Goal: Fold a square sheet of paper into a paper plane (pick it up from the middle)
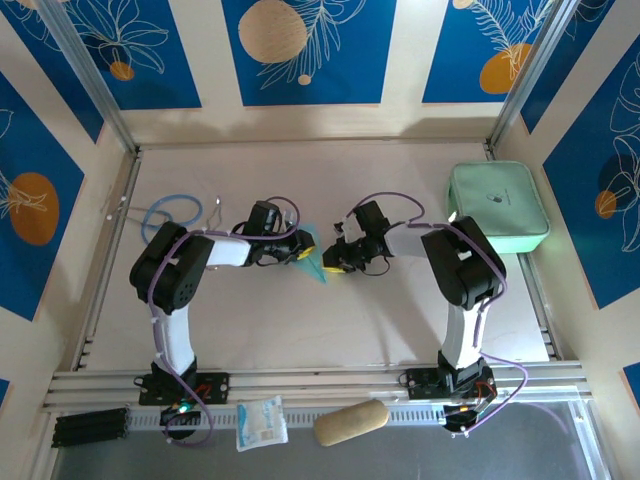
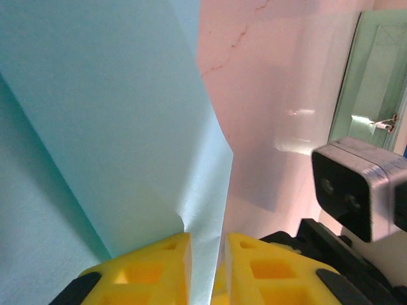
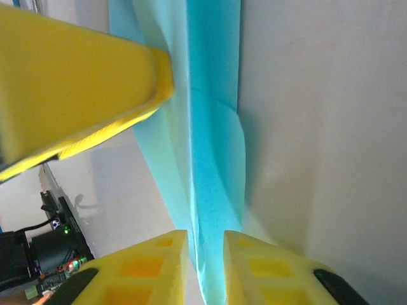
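Observation:
The paper plane (image 1: 314, 258) is a folded light-blue pointed triangle, raised off the table between both arms at mid table. My left gripper (image 1: 300, 250) comes at it from the left. In the left wrist view the paper plane (image 2: 127, 127) runs down between the yellow fingers of the left gripper (image 2: 207, 236), which is partly open around it. My right gripper (image 1: 335, 264) faces it from the right. In the right wrist view the creased paper plane (image 3: 216, 146) passes through the right gripper (image 3: 205, 234), whose jaws stand slightly apart around it. A left finger (image 3: 76, 82) shows at the upper left.
A mint-green zip case (image 1: 497, 207) lies at the back right by the wall. A blue cable loop (image 1: 172, 210) lies at the back left. A white snack packet (image 1: 261, 422) and a tan oblong object (image 1: 350, 423) rest on the front rail.

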